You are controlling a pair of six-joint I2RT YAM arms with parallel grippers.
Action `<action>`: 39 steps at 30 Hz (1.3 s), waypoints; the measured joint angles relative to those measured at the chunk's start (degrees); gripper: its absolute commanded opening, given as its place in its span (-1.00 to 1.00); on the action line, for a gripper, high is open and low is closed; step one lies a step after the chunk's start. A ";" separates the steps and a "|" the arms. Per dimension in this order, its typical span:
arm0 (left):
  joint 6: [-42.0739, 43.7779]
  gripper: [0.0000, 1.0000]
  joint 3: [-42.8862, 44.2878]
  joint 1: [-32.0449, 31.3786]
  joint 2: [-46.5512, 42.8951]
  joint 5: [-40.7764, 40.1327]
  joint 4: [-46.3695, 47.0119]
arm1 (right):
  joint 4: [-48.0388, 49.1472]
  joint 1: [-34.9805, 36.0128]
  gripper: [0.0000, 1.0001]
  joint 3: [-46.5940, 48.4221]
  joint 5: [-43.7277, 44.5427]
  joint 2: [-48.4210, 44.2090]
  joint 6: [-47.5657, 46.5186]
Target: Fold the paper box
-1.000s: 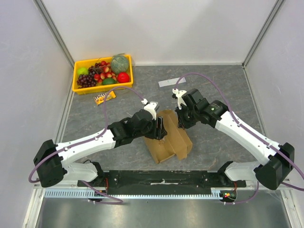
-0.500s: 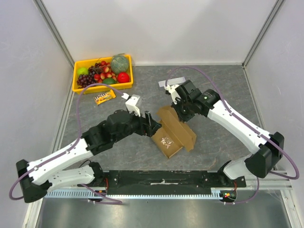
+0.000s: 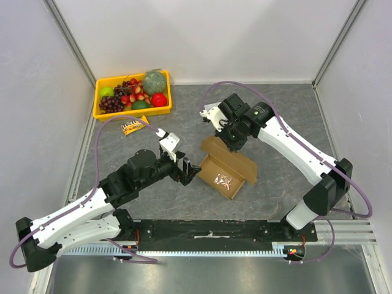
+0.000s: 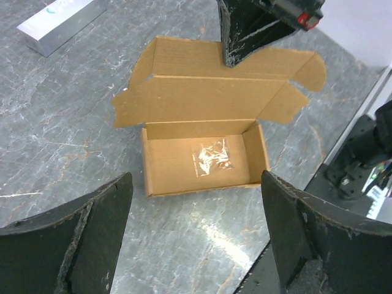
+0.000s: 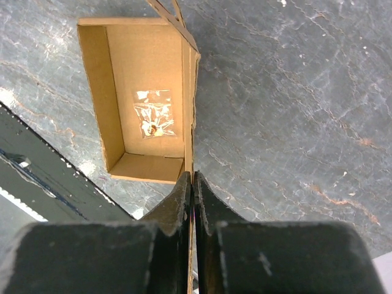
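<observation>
The paper box [image 3: 225, 173] is brown cardboard, a shallow open tray with its lid flap standing up behind it. It also shows in the left wrist view [image 4: 202, 160] and the right wrist view [image 5: 147, 98]. A small clear plastic bag [image 4: 211, 158] lies inside it. My right gripper [image 3: 229, 142] is shut on the upper edge of the lid flap [image 5: 191, 184] and holds it up. My left gripper [image 3: 188, 171] is open and empty, just left of the box, facing it.
A yellow fruit tray [image 3: 101, 110] stands at the back left, with a snack packet [image 3: 135, 125] in front of it. A grey-white flat strip [image 3: 210, 107] lies behind the right arm; it also shows in the left wrist view [image 4: 61, 21].
My left gripper has let go of the box and drawn back to the left. My right gripper has moved back, pulling the lid open; the box now lies open with the bag showing.
</observation>
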 measured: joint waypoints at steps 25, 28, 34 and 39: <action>12.83 0.69 -2.40 16.31 18.93 26.86 13.79 | -1.95 3.02 -0.83 0.57 -6.49 1.18 -5.29; 14.19 0.56 -2.40 16.31 20.04 26.75 13.88 | -1.95 3.02 -0.84 0.57 -6.93 0.94 -5.29; 15.67 0.07 -2.40 16.31 22.49 26.69 14.53 | -1.95 3.02 -0.84 0.57 -7.21 0.74 -5.29; 15.74 0.01 -2.40 16.31 25.03 26.77 15.47 | -1.95 3.02 -0.84 0.57 -7.26 0.72 -5.27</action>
